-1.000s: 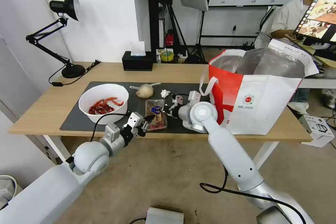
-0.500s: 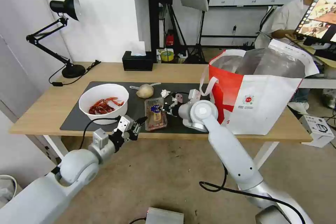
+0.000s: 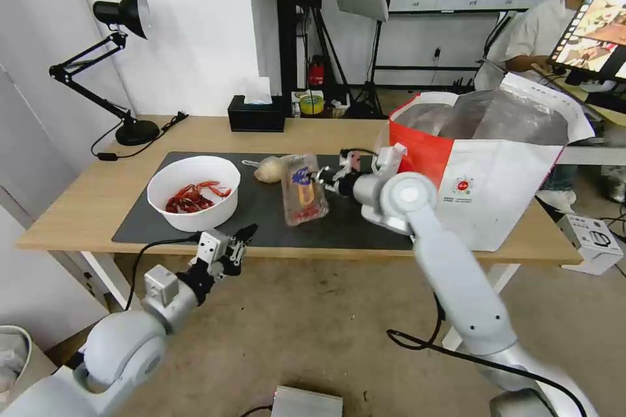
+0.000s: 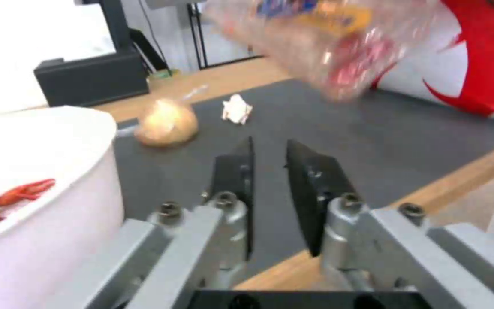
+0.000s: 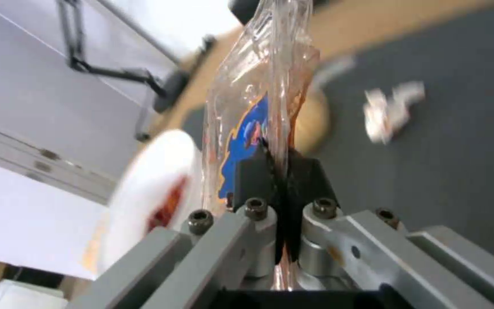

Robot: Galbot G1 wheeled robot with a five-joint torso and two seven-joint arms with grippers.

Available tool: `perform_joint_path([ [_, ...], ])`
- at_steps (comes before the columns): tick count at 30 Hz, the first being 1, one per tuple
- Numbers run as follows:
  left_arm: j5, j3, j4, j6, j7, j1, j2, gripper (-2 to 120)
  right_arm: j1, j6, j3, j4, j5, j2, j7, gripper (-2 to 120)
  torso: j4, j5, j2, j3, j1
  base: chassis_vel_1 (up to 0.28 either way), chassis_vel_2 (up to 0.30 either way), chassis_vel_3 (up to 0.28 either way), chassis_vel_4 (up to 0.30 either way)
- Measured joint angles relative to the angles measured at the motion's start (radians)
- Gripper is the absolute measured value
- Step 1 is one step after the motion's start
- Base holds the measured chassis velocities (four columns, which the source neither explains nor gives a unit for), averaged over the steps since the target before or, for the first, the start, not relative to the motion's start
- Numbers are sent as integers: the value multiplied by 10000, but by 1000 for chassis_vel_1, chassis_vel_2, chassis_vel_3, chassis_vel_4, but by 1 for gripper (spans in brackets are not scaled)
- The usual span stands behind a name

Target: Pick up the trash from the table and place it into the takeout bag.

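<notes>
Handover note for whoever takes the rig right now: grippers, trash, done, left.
Right gripper: shut on the clear tray, held above the mat, short of the takeout bag.
Left gripper: jaws slightly apart, holding nothing, at the near edge of the table beside the bowl.
On the mat: bowl of shells, tied bag, tissue wad.
Nothing seen bagged. All four left.
</notes>
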Motion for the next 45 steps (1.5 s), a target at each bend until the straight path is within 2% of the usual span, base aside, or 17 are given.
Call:
perform_joint_path([
  [2, -20, -131, -65, 0, -28, 128, -44, 36, 236, 34, 245, 414, 282, -211, 151, 0, 0, 0, 0, 0, 1, 0, 0, 0, 0],
  [3, -20, -131, -65, 0, -28, 128, -44, 36, 236, 34, 245, 414, 282, -211, 151, 0, 0, 0, 0, 0, 1, 0, 0, 0, 0],
  [7, -28, -246, -19, -50, -79, 311, -191, 57, 816, 237, 754, 1156, 975, -742, 497, 0, 0, 0, 0, 0, 0, 0, 0, 0, 0],
  [8, -28, -246, -19, -50, -79, 311, -191, 57, 816, 237, 754, 1156, 975, -742, 497, 0, 0, 0, 0, 0, 0, 0, 0, 0, 0],
  [11, -13, -246, 37, -56, -118, 379, -320, 72, 1147, 382, 1044, 1523, 1431, -1192, 726, 0, 1, 0, 0, 0, 0, 0, 0, 0, 0],
  [12, -13, -246, 37, -56, -118, 379, -320, 72, 1147, 382, 1044, 1523, 1431, -1192, 726, 0, 1, 0, 0, 0, 0, 0, 0, 0, 0],
  [19, -16, -282, 8, -73, -158, 394, -371, 98, 1500, 620, 2115, 1800, 2243, -2570, 968, 0, 0, 2, 0, 0, 0, 0, 0, 0, 0],
  [20, -16, -282, 8, -73, -158, 394, -371, 98, 1500, 620, 2115, 1800, 2243, -2570, 968, 0, 0, 2, 0, 0, 0, 0, 0, 0, 0],
  [22, -20, -280, 1, -120, -158, 442, -389, 99, 1495, 712, 2488, 1770, 2477, -3178, 969, 0, -2, 2, 0, 0, 0, 0, 0, 0, 0],
  [23, -20, -280, 1, -120, -158, 442, -389, 99, 1495, 712, 2488, 1770, 2477, -3178, 969, 0, -2, 2, 0, 0, 0, 0, 0, 0, 0],
  [26, -24, -190, -13, -228, -144, 488, -459, 100, 1274, 794, 2976, 1594, 2608, -4159, 862, 0, 0, 3, 0, 1, 0, 0, 0, 0, 0],
  [27, -24, -190, -13, -228, -144, 488, -459, 100, 1274, 794, 2976, 1594, 2608, -4159, 862, 0, 0, 3, 0, 1, 0, 0, 0, 0, 0],
  [30, -27, -150, -34, -258, -142, 436, -459, 100, 1050, 822, 3241, 1555, 2357, -4619, 667, 0, -3, 0, 1, 0, 0, 0, 0, 0, 0],
  [33, -28, -57, -114, -266, -134, 394, -458, 100, 633, 933, 3590, 1460, 1554, -5072, 266, 0, 0, -1, 0, 0, 0, 0, 0, 0, 0],
  [37, -29, 93, -190, -267, -131, 329, -466, 100, 69, 1172, 3875, 1262, 580, -5302, -266, 0, -2, 1, 0, 0, 0, 0, 0, 0, 0],
  [45, -34, 136, -358, -267, -129, 300, -414, 100, -770, 1421, 4000, 1096, -313, -5240, -725, 0, 0, 0, 0, 1, 0, 0, 0, 0, 0],
])
